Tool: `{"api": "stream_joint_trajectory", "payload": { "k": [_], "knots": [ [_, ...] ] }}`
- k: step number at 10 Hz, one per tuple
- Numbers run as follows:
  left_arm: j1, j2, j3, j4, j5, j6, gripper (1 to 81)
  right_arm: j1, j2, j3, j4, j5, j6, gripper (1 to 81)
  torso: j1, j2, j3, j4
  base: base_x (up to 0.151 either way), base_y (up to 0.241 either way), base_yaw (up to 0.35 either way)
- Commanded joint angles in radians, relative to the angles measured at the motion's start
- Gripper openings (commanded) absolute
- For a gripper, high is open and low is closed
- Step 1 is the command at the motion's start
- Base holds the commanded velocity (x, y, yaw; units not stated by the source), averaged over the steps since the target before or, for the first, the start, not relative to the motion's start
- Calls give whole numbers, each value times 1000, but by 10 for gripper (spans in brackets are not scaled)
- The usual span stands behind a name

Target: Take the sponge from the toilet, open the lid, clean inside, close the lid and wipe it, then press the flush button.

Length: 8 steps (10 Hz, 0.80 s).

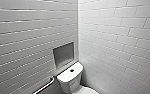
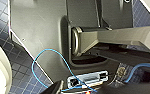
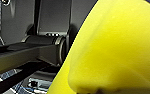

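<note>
Where the two white-tiled walls [image 1: 116,32] meet, a grey recessed niche [image 1: 63,54] is set into the left-hand wall, and the toilet [image 1: 70,80] stands directly below it, low in the head view. A metal grab bar [image 1: 47,86] runs along the same wall just beside the tank, on its left. Nothing stands between the camera and the toilet. The tank backs against the niche wall, its flat top lying lengthwise along that wall, with the flush button [image 1: 72,70] dark and round at the middle of the top. The bowl juts away from the wall toward the lower right, where a rim of the lid [image 1: 89,90] is cut by the frame edge, too little to tell how it sits.

The sponge [image 3: 116,47] is off the toilet, hanging close before the right wrist camera with the robot's dark frame [image 3: 54,17] behind it. Its edges run beyond the picture, so its long axis cannot be told. The right gripper is pinched on it, covered by the yellow block.

From the left wrist a blue cable [image 2: 49,51] loops over the robot's grey body above dark blue floor tiles [image 2: 1,30]; whether the left gripper is spread or closed I cannot tell
</note>
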Motion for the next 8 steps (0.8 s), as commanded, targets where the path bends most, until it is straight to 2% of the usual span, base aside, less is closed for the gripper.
{"api": "stream_joint_trajectory", "payload": {
  "k": [1,2,3,4,5,8],
  "knots": [
    [-44,1,3,0,67,3,811,31,1,3,12,-72,-5,10,0,0,0,-43,0,0,0],
    [-44,1,3,0,67,3,811,30,1,6,12,-71,-7,10,0,0,0,-30,0,0,0],
    [-44,1,3,0,67,3,811,30,4,8,12,-71,-7,10,0,0,61,-57,0,0,0],
    [-44,1,3,0,67,3,811,30,4,8,12,-71,-7,10,0,0,101,-66,0,0,0],
    [-44,-1,2,0,69,2,811,31,4,6,14,-71,-5,10,0,0,12,-70,0,0,0],
    [-47,1,2,0,69,-3,811,28,10,9,14,-72,-4,10,-1,0,36,-71,0,0,0]
  ]
}}
